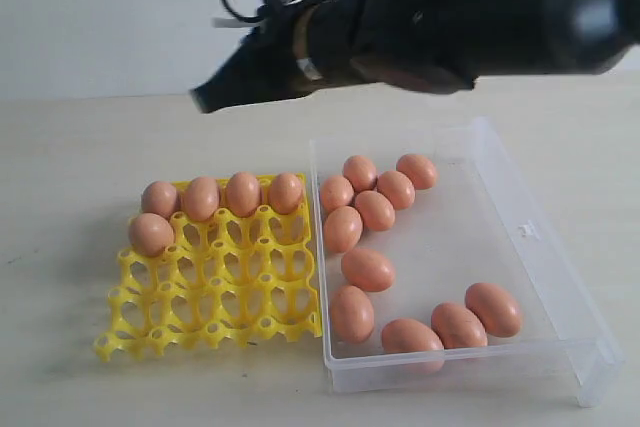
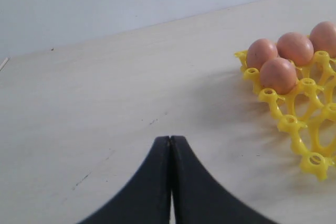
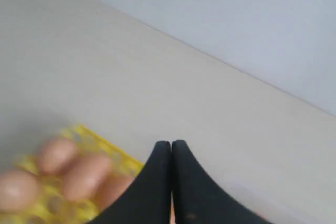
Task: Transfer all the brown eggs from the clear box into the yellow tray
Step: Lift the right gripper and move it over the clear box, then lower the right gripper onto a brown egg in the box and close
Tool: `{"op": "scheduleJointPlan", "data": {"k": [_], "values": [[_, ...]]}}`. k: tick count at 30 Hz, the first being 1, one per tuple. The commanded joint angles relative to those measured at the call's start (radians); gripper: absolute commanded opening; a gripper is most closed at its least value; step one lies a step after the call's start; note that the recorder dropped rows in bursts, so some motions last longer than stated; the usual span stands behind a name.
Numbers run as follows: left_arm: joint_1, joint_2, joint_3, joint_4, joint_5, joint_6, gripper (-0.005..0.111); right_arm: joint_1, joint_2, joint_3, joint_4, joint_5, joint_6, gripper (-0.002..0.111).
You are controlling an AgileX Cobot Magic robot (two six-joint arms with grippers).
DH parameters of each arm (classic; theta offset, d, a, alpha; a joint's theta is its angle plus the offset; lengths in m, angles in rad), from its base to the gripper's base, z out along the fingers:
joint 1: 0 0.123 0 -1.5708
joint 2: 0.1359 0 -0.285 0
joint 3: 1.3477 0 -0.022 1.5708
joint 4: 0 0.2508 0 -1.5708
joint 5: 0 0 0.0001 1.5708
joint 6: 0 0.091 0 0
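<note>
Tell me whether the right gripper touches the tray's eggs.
Apart. The exterior view shows the right gripper above the brown eggs in the yellow tray, bare table between them.

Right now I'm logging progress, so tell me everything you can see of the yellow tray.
The yellow tray is a square bright-yellow plastic lattice, four cups by four, with raised pegs between. It lies flat on the pale table, right edge close beside the clear box; contact unclear. Five brown eggs sit in it: the whole far row plus the next row's leftmost cup. The rest are empty.
</note>
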Motion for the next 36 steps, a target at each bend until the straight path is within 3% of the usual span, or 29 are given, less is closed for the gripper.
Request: {"op": "scheduleJointPlan", "data": {"k": [1,2,4,8,10,13,15,19,36], "values": [[-0.001,-0.006,-0.004,-0.001,-0.007,0.002,0.0,-0.059,-0.093,-0.003,0.36,0.611,-0.448,0.0],[-0.001,-0.006,-0.004,-0.001,-0.007,0.002,0.0,-0.083,-0.093,-0.001,0.508,0.745,-0.571,0.0],[-0.001,-0.006,-0.004,-0.001,-0.007,0.002,0.0,-0.106,-0.093,0.042,0.552,0.832,-0.597,0.0],[-0.001,-0.006,-0.004,-0.001,-0.007,0.002,0.0,-0.134,-0.093,0.138,0.545,0.851,-0.595,0.004],[-0.001,-0.006,-0.004,-0.001,-0.007,0.002,0.0,-0.134,-0.097,0.204,0.54,0.841,-0.595,0.017],[-0.001,-0.006,-0.004,-0.001,-0.007,0.002,0.0,-0.139,-0.101,0.279,0.525,0.783,-0.548,0.049],[-0.001,-0.006,-0.004,-0.001,-0.007,0.002,0.0,-0.139,-0.101,0.308,0.525,0.737,-0.529,0.058],[-0.001,-0.006,-0.004,-0.001,-0.007,0.002,0.0,-0.15,-0.094,0.33,0.518,0.628,-0.524,0.059],[-0.001,-0.006,-0.004,-0.001,-0.007,0.002,0.0,-0.184,0.041,0.33,0.53,0.605,-0.499,0.059]]}}
